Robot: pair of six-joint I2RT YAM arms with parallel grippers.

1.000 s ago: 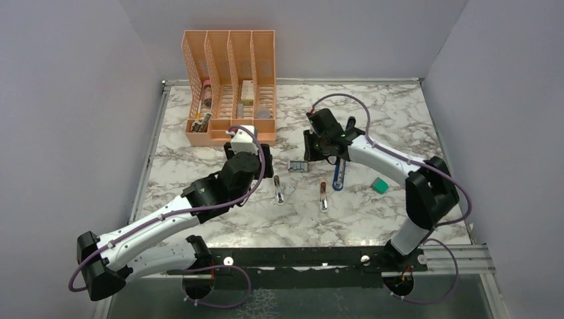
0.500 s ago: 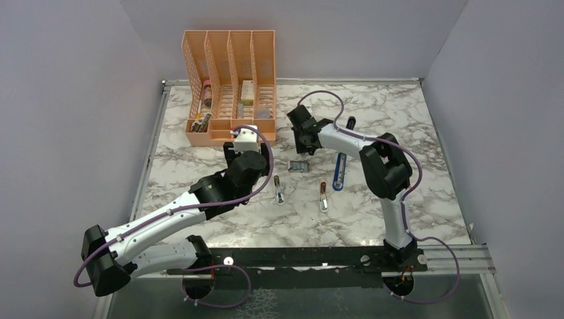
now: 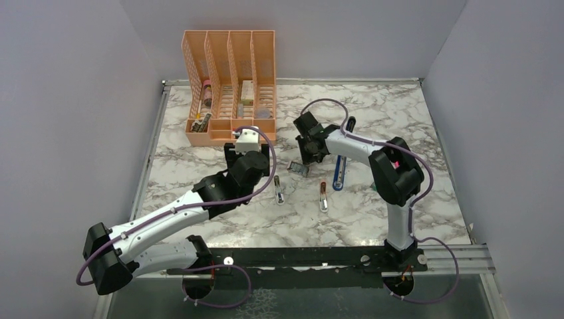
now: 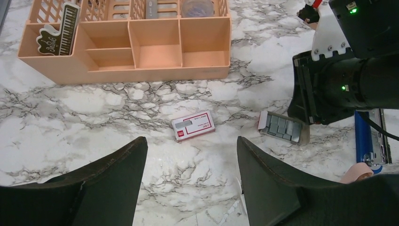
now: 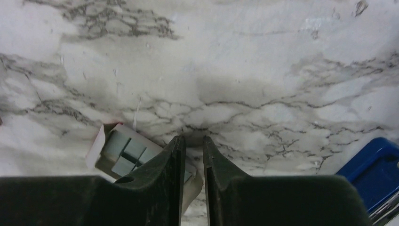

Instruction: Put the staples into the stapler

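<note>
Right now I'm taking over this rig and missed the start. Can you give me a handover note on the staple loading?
Left gripper: open, empty, above the red staple box lying on the table.
Right gripper: pinched on the end wall of the staple tray, which is out of the box.
Stapler: on the table just right of the tray, not held.
Done: tray is out.
Left: get a staple strip into the stapler.

White marble-patterned table [image 3: 359, 219]. At its back left stands a peach desk organizer [image 3: 219, 138]. Mid-table lie a red staples box [image 4: 193, 126], a tray of grey staples [image 4: 282, 127], a blue stapler [image 3: 340, 174], a slim object [image 3: 279, 189] and a second slim object [image 3: 323, 197].
</note>
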